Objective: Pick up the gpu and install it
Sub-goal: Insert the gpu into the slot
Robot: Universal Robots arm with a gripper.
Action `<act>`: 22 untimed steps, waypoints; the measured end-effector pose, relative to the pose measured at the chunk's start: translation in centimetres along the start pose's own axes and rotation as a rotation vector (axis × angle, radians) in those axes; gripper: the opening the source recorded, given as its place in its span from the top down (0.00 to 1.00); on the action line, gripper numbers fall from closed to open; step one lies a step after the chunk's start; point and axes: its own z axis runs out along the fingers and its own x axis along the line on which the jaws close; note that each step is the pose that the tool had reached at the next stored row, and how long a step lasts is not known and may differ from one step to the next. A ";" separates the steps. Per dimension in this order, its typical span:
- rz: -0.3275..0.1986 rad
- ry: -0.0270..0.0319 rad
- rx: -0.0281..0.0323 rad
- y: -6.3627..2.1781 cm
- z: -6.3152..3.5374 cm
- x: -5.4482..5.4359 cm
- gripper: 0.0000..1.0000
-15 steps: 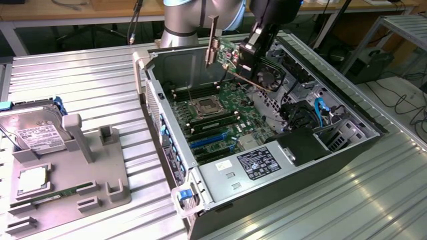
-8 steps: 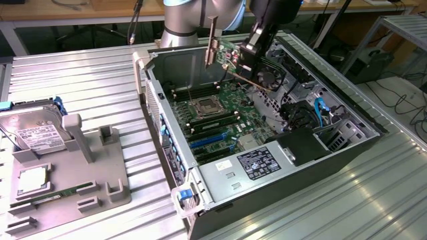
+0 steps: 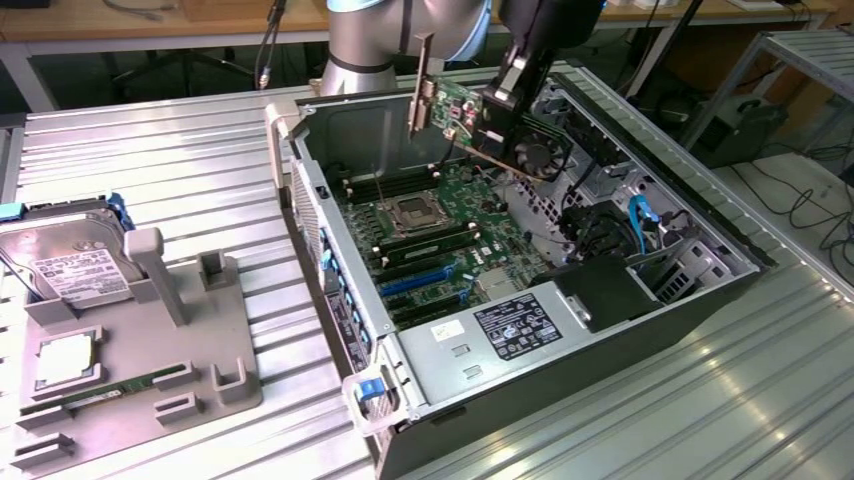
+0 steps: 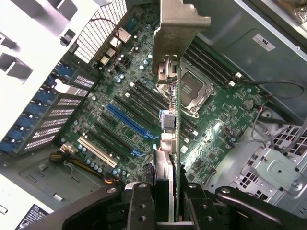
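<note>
gripper (image 3: 494, 98): clamped on the gpu, with one of the fingers (image 4: 139, 207) against each flat face of the card.
gpu (image 3: 447, 108): held on edge, reaching out from the gripper over the open case; the silver bracket is at the end farthest from the fingers.
gpu clearance: in the air, apart from the motherboard, not seated in any slot.
computer case (image 3: 707, 235): lying on its side with the open side up, directly below the gripper.
motherboard (image 4: 144, 96): beyond the held card, facing the gripper.
blue slot (image 4: 125, 120): on the motherboard, off to one side of the card's edge.
processor socket (image 4: 194, 91): on the other side of the card's edge, near the bracket end.
power supply (image 3: 514, 325): inside the case, at the end far from the gripper.
grey fixture (image 3: 180, 340): outside the case, well apart from the gripper.
hard drive (image 3: 67, 265): standing in the grey fixture.
memory stick (image 3: 127, 385): standing on its long edge in the grey fixture.
</note>
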 end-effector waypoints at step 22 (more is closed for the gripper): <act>-0.140 0.0033 -0.0037 0.00 0.00 0.0 0.72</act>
